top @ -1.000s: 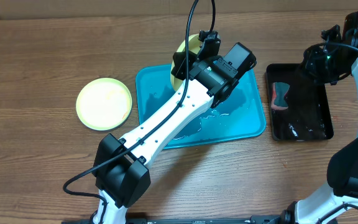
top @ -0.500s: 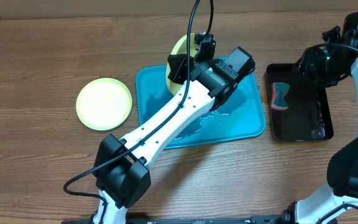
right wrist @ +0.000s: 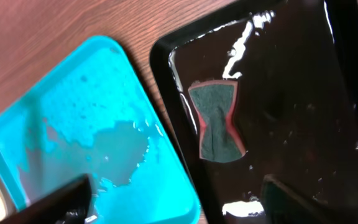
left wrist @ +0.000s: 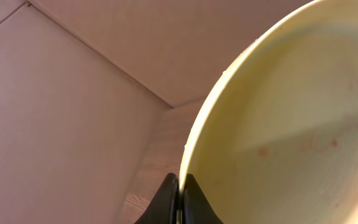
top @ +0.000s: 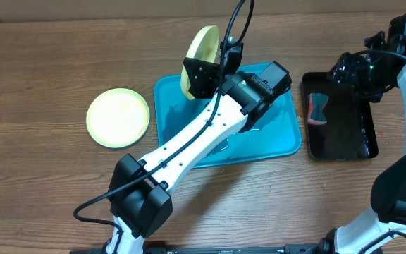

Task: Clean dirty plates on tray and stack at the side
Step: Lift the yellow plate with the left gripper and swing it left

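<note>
In the overhead view my left gripper (top: 219, 56) holds a pale yellow-green plate (top: 199, 58) tilted on edge above the back edge of the turquoise tray (top: 282, 134). In the left wrist view the jaws are shut on the rim of that plate (left wrist: 278, 124), which carries a few faint red specks. A second yellow-green plate (top: 118, 117) lies flat on the table left of the tray. My right gripper (top: 352, 70) hangs open over the black tray (top: 344, 120), with nothing between its fingers (right wrist: 61, 199).
A red-edged green sponge (right wrist: 216, 121) lies in the wet black tray (right wrist: 291, 81), right of the turquoise tray (right wrist: 73, 124), which holds puddles of water. My left arm stretches diagonally across the turquoise tray. Brown cardboard walls stand behind the table.
My left gripper has raised the plate a little. The right gripper's jaws have spread wide above the black tray.
</note>
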Action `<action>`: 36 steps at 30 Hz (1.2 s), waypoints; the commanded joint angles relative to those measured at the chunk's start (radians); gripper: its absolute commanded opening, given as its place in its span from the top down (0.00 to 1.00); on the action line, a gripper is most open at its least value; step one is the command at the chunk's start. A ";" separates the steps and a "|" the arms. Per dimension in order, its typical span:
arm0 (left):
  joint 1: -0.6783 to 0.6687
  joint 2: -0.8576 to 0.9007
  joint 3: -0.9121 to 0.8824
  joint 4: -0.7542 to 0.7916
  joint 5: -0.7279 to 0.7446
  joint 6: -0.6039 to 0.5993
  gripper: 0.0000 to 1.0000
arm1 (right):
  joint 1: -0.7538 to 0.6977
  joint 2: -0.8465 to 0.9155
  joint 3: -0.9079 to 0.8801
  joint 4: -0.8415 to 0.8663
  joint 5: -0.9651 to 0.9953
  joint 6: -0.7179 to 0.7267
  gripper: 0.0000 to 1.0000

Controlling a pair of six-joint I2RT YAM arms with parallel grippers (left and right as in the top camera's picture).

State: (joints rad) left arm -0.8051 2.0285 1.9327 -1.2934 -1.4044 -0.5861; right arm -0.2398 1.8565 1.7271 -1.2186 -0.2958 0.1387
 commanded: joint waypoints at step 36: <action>0.402 -0.155 0.019 0.020 1.000 0.114 0.96 | 0.002 -0.008 -0.006 0.010 0.008 -0.008 0.00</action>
State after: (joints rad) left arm -0.4709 1.9537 1.9327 -1.2850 -0.6430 -0.5560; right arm -0.2398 1.8565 1.7271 -1.2156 -0.2951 0.1341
